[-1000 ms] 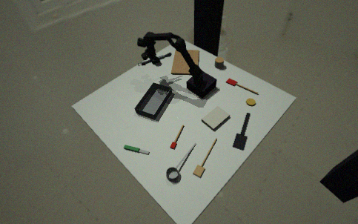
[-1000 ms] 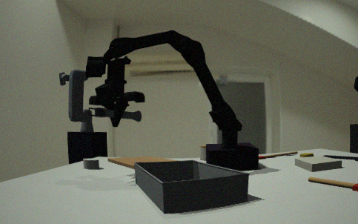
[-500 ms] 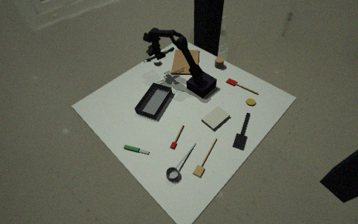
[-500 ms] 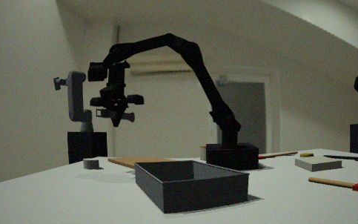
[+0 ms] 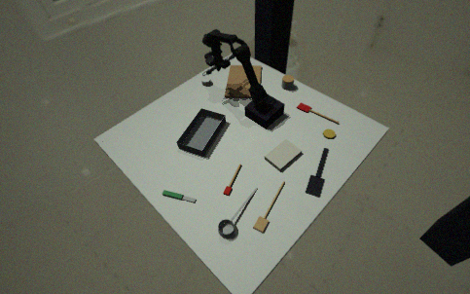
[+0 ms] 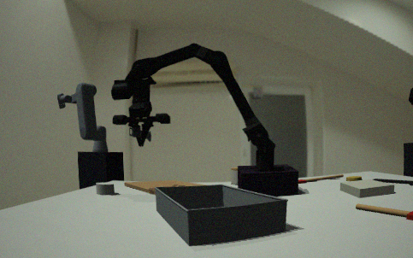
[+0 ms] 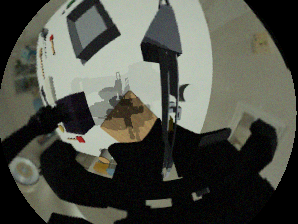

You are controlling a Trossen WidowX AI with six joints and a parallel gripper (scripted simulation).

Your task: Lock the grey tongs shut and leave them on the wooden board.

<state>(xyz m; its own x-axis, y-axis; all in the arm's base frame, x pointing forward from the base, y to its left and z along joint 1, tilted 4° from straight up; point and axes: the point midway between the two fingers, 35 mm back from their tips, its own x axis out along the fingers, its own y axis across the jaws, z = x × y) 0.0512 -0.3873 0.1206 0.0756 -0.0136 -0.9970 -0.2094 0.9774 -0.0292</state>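
High above one white table (image 5: 144, 151) (image 6: 62, 226) (image 7: 197, 55), two fingers (image 5: 224, 63) (image 6: 141, 140) tight on one pair of tongs (image 5: 211, 72) (image 6: 149, 136) (image 7: 164, 75)

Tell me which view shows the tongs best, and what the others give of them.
The wrist view: the tongs run lengthwise through it, large and close, held in the hand. From the top they are a thin, partly hidden strip by the hand; the exterior view shows only small grey bits behind the fingers.

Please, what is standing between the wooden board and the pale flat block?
The arm's black base stands between the wooden board and the pale flat block; the top view shows it.
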